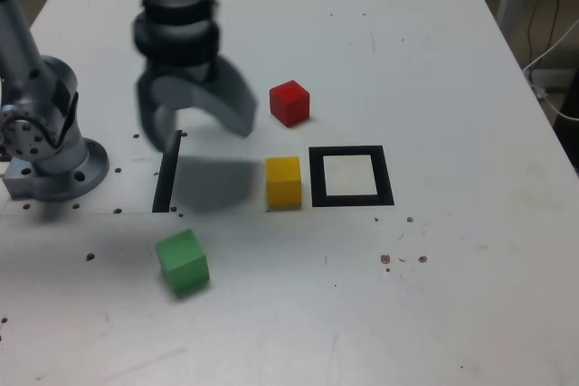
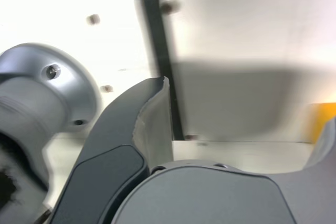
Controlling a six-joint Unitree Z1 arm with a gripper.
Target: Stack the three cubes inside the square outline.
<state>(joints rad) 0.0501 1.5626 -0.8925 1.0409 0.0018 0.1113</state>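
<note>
The task parts were 3 matte cubes with plain faces, lying apart on the white bench (image 1: 452, 314). The red cube (image 1: 289, 103) sat farthest toward the bench's far edge. The yellow cube (image 1: 283, 183) sat between the red and green cubes, just beside the black square outline (image 1: 389, 176), on the side toward the bench's left edge in the exterior view. The green cube (image 1: 183, 262) sat nearest the bench's near edge, standing askew. All 3 cubes were outside the outline, whose white centre was bare.

The gripper (image 1: 204, 139) was above the bench, near the black strip (image 1: 166, 172), with its 2 fingers spread wide and holding nothing. Motion blur softened the gripper in the exterior view; its height was hard to judge, but it appeared raised, over a soft shadow. The wrist view's border and 1 finger cut off the yellow cube.
</note>
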